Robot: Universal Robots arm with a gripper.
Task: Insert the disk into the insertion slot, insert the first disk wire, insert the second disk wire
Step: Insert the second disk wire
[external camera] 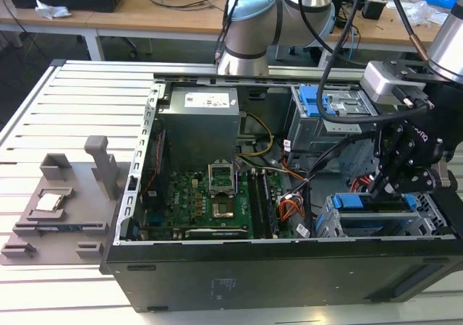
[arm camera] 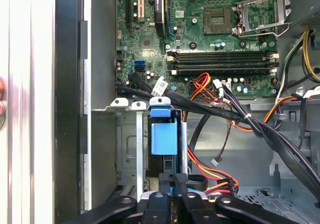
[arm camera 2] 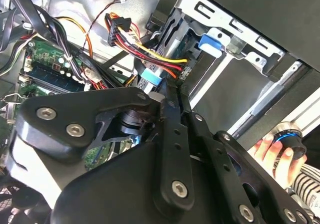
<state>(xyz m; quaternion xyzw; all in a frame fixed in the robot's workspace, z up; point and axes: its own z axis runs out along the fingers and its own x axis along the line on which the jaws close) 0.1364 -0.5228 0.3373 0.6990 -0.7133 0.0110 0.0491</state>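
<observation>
Robot arm lowering a blue-framed disk into the drive cage of an open computer case.

In the exterior view the black gripper (external camera: 391, 187) hangs over the silver insertion slot (external camera: 329, 227) at the near corner of the open case (external camera: 217, 274) on that view's right, with the blue edge of the disk (external camera: 362, 201) just below it, standing on edge in the cage. In the first wrist view the fingers sit pressed together on the disk's blue carrier (arm camera: 164, 138), which rests between the slot's metal walls (arm camera: 127, 144). This looks like the first step, seating the disk; it seems part-way in. A bundle of orange, yellow and black wires (arm camera: 210, 176) lies just beside the slot. A person's hand (arm camera 2: 272, 156) rests outside the case. The next move probably calls for a straight push along the slot.
</observation>
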